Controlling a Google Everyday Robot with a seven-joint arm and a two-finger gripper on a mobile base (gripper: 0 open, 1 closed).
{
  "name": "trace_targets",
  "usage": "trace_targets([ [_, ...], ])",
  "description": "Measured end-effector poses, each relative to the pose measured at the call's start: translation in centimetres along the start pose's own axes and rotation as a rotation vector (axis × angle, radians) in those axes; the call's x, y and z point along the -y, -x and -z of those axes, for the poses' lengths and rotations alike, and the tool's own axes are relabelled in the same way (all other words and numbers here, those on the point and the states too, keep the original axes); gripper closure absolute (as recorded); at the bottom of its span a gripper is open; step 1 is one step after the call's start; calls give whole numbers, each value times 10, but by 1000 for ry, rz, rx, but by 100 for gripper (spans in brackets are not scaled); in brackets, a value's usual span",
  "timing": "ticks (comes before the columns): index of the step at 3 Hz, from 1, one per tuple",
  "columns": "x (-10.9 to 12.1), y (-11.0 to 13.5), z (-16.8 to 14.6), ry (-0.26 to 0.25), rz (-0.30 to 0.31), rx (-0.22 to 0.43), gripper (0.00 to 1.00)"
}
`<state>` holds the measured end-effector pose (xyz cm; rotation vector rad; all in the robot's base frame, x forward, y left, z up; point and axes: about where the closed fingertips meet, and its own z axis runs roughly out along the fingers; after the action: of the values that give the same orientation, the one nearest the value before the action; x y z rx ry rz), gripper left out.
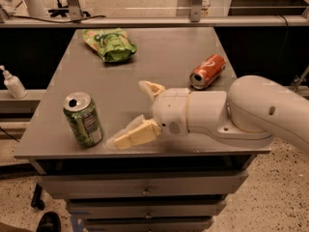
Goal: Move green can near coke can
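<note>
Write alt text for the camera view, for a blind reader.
The open, empty gripper reaches over a table, beside an upright green can. A coke can lies on its side behind the arm, a green bag farther back.

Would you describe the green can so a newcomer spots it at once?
At the front left corner of the grey table, the green can stands upright, left of the open gripper. Unlike the flat green bag, it is cylindrical and silver-topped.

The claw point(129, 113) is between green can point(83, 119), left, and coke can point(207, 71), right-rear.
</note>
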<state>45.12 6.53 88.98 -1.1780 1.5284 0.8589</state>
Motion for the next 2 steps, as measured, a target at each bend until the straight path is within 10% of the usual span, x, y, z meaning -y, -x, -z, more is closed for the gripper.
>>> trace_targets([
  [2, -21, 20, -65, 62, 21, 140, 0],
])
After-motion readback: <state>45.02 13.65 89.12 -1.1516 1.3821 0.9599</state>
